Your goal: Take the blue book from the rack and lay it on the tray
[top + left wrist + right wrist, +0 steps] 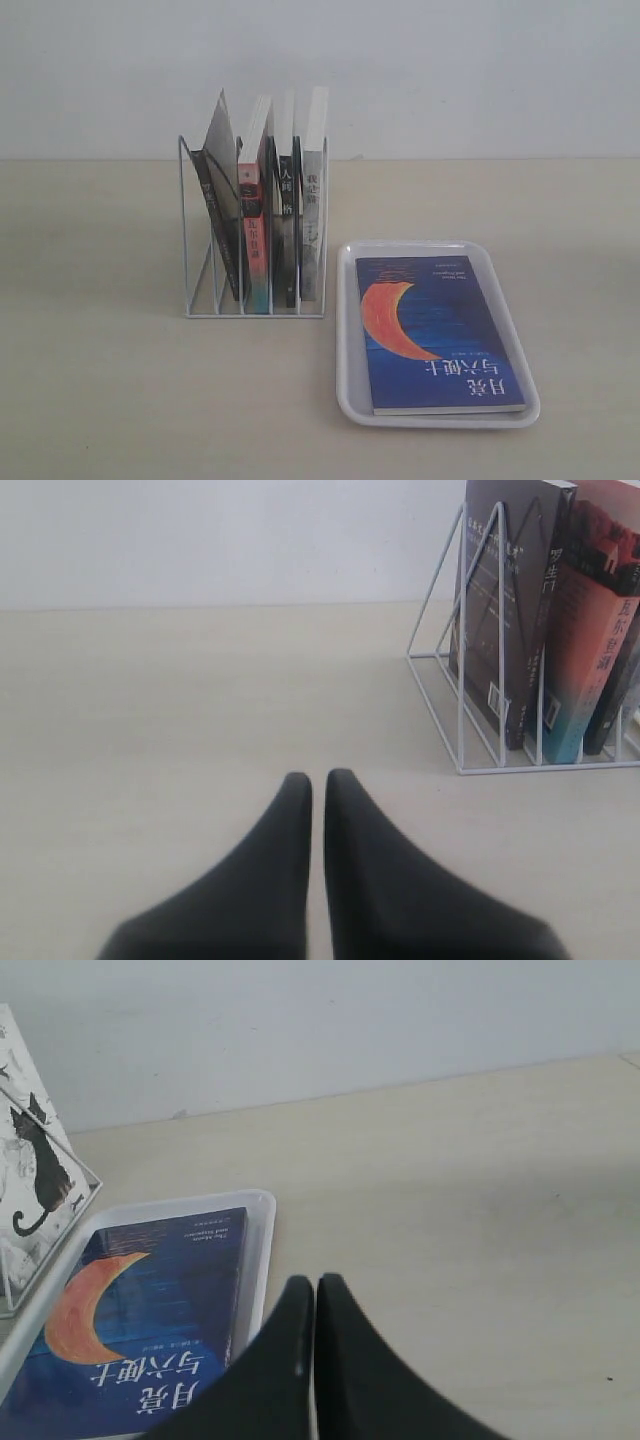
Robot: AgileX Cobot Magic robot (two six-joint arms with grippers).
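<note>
The blue book [150, 1330] lies cover-up in the tray [264, 1222] — well clear of the right gripper [314, 1282], pinched closed and empty; the left gripper [318, 776] likewise.

A pale beige worktop [110, 400] is seen, matte and faintly grained, and it is closed off at its far edge by a plain white wall [480, 70]. Two things are carried directly on it. The white wire rack [250, 315] is stood upright toward that far edge, left of the middle, with its base wires laid flat on the surface. The white tray [347, 340] is set down flat just beside the rack, right of the middle and further from the far edge, its long sides pointed away from the wall. Between the two, a thin strip of bare worktop is shown in the exterior view.
</note>
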